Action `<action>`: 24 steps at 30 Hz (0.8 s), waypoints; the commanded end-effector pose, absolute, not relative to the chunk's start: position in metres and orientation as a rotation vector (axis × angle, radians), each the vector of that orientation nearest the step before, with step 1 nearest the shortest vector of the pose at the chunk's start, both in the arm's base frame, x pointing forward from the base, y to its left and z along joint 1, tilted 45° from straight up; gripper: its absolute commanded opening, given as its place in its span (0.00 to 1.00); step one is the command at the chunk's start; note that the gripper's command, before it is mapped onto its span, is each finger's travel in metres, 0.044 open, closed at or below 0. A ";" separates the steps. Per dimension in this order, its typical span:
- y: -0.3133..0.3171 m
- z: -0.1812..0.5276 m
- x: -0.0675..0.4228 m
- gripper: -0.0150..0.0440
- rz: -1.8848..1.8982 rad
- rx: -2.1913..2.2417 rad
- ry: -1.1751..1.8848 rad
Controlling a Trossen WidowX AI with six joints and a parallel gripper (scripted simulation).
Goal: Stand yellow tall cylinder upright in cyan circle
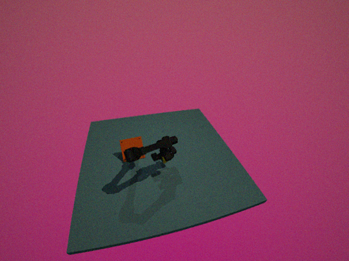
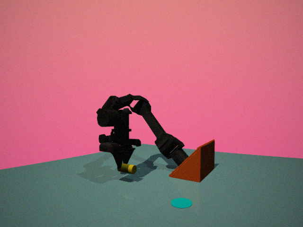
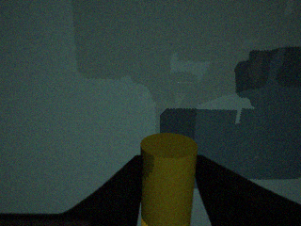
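The yellow cylinder (image 2: 128, 168) (image 3: 167, 176) (image 1: 164, 159) is held on its side just above the teal table. My gripper (image 2: 123, 165) (image 3: 167, 162) points straight down and is shut on the cylinder's left part, with a dark finger against each side of it in the wrist view. The cyan circle (image 2: 181, 203) is a flat disc on the table, nearer the camera and to the right of the cylinder in the exterior view. The arm hides the circle in the top view.
An orange wedge-shaped block (image 2: 197, 163) (image 1: 129, 144) stands at the arm's base, behind the circle. The teal table (image 1: 189, 187) (image 2: 73, 207) ends in a curved front edge. The arm's shadows fall on the table beside the cylinder.
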State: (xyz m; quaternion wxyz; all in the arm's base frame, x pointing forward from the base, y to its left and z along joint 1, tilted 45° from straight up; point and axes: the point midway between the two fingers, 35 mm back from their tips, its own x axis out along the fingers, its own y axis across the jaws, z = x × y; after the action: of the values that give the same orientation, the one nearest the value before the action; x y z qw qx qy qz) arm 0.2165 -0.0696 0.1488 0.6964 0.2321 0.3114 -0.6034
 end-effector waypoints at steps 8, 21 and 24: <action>-0.046 0.173 0.215 0.43 -1.299 0.529 0.703; -0.021 0.201 0.206 0.43 -1.251 0.524 0.715; -0.019 0.201 0.207 0.43 -1.243 0.510 0.727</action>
State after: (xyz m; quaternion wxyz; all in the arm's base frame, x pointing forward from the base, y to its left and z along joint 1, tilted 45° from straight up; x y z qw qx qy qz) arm 0.2072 -0.0220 0.1986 0.7212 0.2300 0.3251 -0.5668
